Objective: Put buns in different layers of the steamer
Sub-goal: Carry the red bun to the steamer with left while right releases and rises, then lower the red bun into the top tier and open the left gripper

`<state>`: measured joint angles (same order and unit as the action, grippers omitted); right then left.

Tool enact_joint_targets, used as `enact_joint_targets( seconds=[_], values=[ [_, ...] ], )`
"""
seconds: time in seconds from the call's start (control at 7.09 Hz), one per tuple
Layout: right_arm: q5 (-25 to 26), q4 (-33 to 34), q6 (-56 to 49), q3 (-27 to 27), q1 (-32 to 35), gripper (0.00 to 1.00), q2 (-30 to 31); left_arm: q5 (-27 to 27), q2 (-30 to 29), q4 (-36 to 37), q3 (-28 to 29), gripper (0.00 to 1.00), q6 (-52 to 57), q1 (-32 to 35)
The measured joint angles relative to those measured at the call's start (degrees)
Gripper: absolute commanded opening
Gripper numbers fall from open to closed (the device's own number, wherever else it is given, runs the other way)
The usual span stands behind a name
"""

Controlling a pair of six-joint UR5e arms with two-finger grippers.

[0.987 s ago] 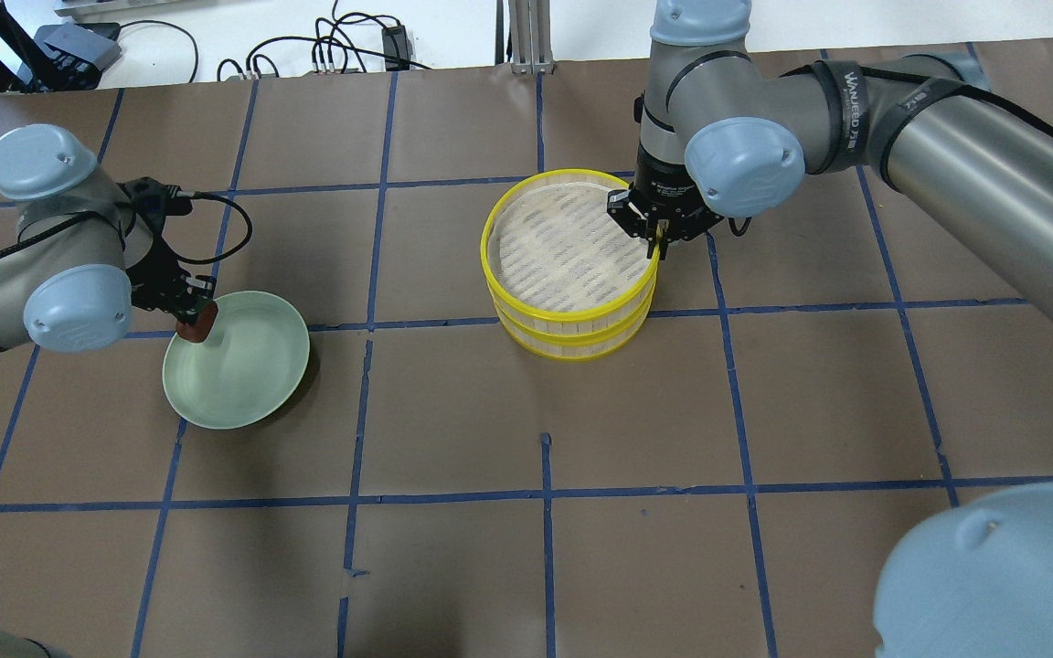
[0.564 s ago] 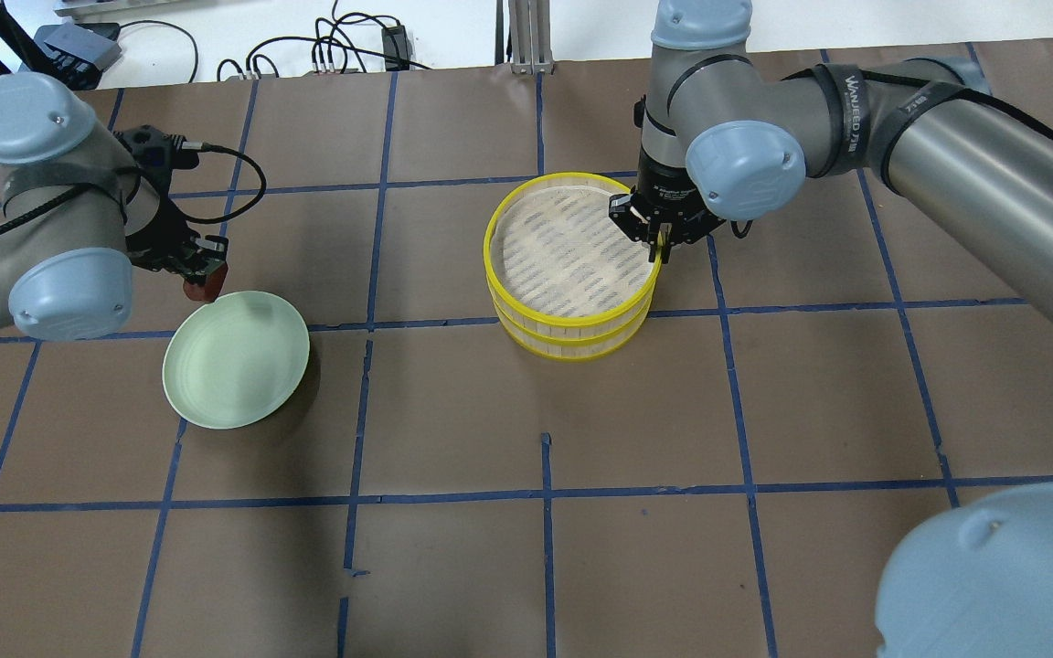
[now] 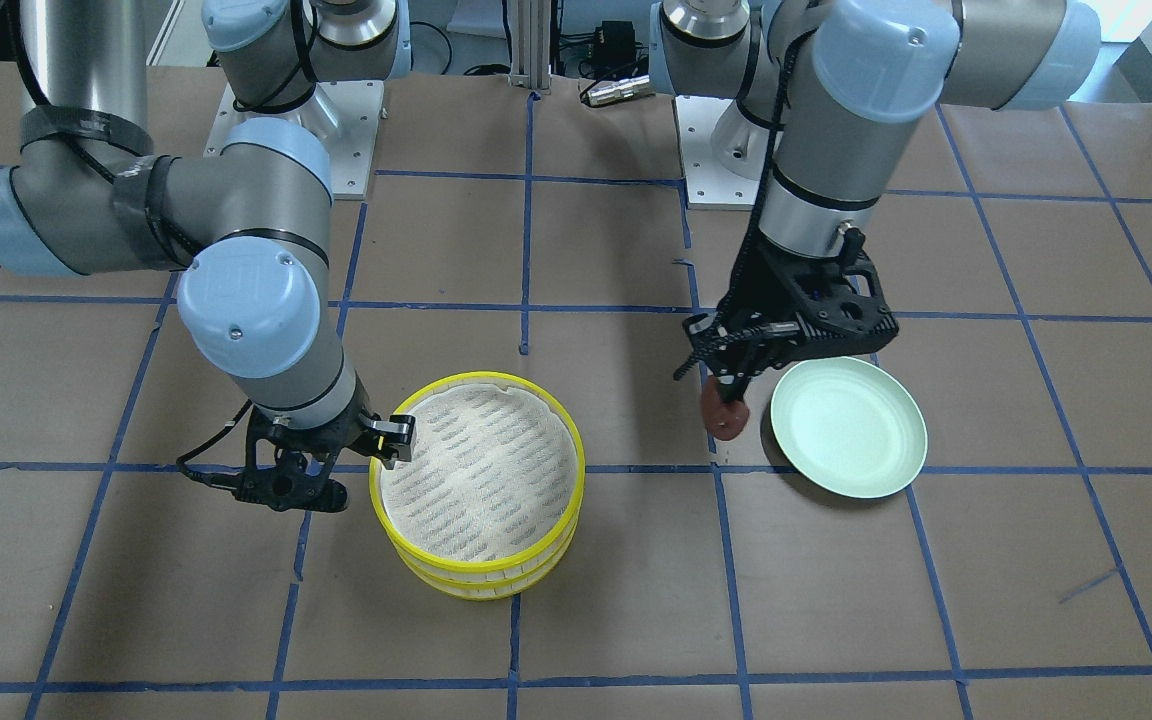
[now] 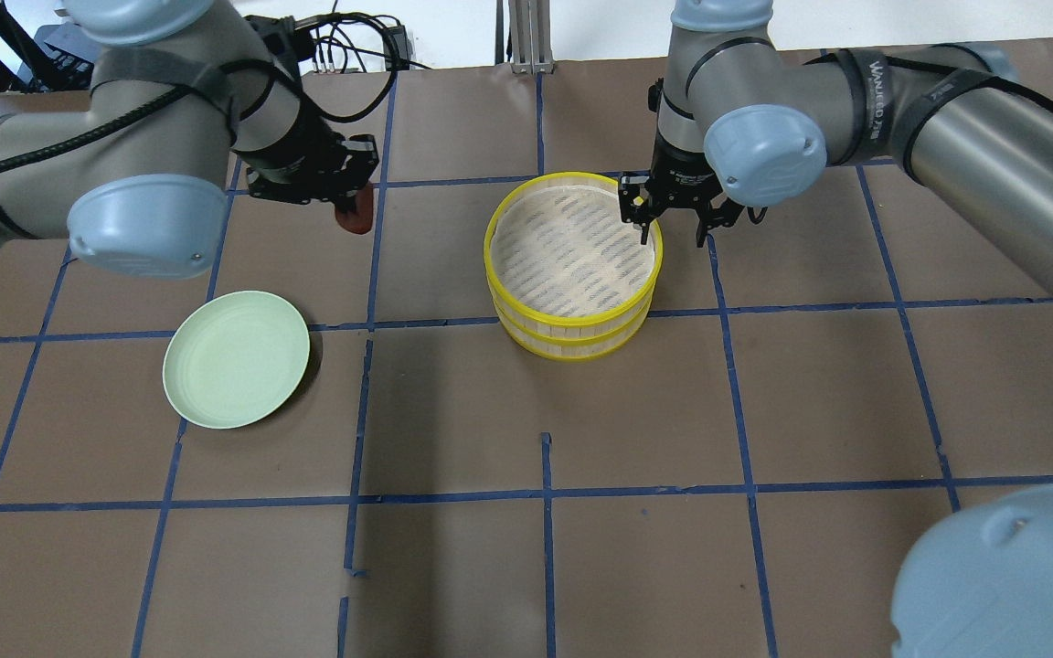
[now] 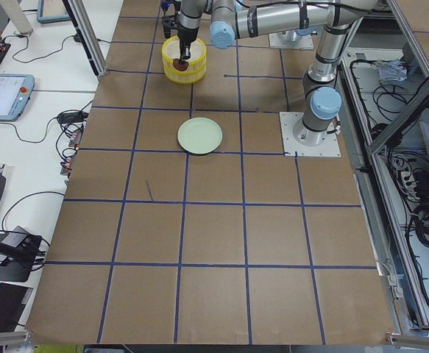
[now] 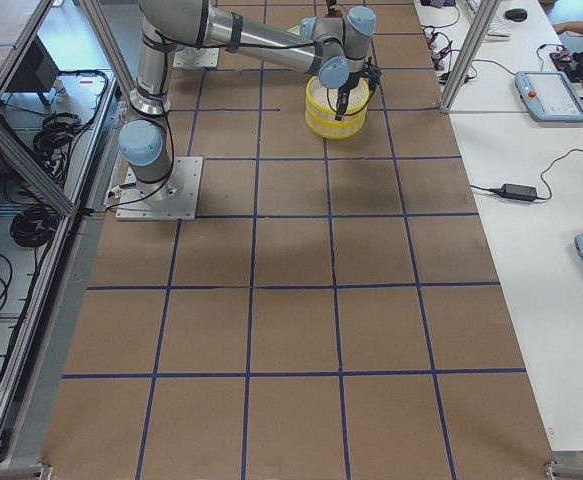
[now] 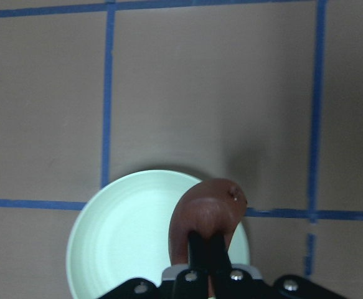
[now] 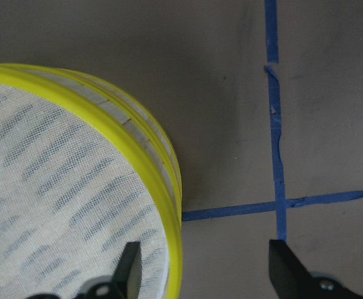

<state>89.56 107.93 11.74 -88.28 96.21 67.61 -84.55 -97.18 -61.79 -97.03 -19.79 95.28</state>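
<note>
My left gripper (image 4: 352, 201) is shut on the dark reddish-brown bun (image 4: 355, 218) and holds it in the air, left of the steamer and beyond the plate. The bun also shows in the left wrist view (image 7: 207, 208) and the front view (image 3: 725, 419). The two steamer layers are stacked: the top tray (image 4: 489, 247) on the lower tray (image 4: 572, 348). The top tray's floor is bare. My right gripper (image 4: 671, 238) is open, its fingers either side of the top tray's rim (image 8: 170, 187) on the stack's right side. The white bun is not in view.
The pale green plate (image 4: 236, 358) lies empty on the brown table, to the left and nearer than the stack. Blue tape lines cross the table. Cables and an aluminium post (image 4: 522, 32) sit beyond the far edge.
My left gripper has lifted the brown bun off the plate and carried it away and right, toward the steamer. My right gripper has opened at the top tray's rim.
</note>
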Motion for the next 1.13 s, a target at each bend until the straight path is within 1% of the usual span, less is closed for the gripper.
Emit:
enact_joint_targets(
  seconds=[0.14,0.28,0.42,0.56,0.71,0.85,1.13],
  values=[
    [-0.3,-2.5,-4.5,1.2,-2.3,1.00,2.6,4.6,-1.8,2.8,0.7,0.00,-5.8,1.9],
    [-0.5,-7.6,-8.2,2.9,-4.8,1.00,5.8,8.1,-4.5,7.4,1.0,0.00,-10.1,3.4],
    [-0.7,-13.7,-10.7,5.1,-6.7,1.00,9.1,9.9,-8.1,12.9,1.0,0.01,-13.6,5.8],
    [-1.1,-19.7,-11.8,7.5,-7.4,1.00,12.1,10.4,-11.9,18.1,1.1,0.24,-17.3,8.3],
    [-1.2,-24.8,-12.2,9.3,-7.5,1.00,13.9,10.5,-14.5,21.9,1.1,0.99,-20.4,10.3],
    [-1.1,-27.8,-12.2,9.9,-7.5,1.00,14.8,10.5,-15.7,23.5,1.1,1.00,-21.6,11.5],
    [-0.8,-29.3,-12.3,9.2,-7.4,1.00,15.5,10.5,-15.8,23.6,0.9,1.00,-21.0,12.2]
  ],
)
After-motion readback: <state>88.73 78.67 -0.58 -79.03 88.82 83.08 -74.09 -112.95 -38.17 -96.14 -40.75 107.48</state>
